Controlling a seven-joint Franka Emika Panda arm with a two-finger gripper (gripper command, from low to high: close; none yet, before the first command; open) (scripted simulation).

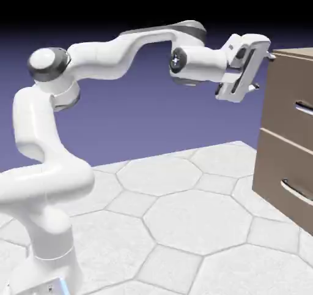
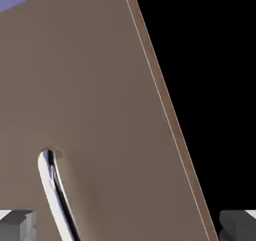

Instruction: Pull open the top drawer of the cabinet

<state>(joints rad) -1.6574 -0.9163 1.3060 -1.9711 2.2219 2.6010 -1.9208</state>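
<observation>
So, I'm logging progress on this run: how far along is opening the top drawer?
Done: the arm has the open gripper up near the cabinet. In hand: apparently the approach, as the silver handle shows between the fingertips' sides, ungrasped. Left: grasping it and pulling, since the top drawer sits shut.

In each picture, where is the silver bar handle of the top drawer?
Exterior view: at the right edge, a little above middle height; the silver bar handle is cut off by the border.
Hand view: at the lower left, slanting down to the bottom edge, right of the left finger tip.
Shared landmark: the taupe-brown top drawer front.
</observation>
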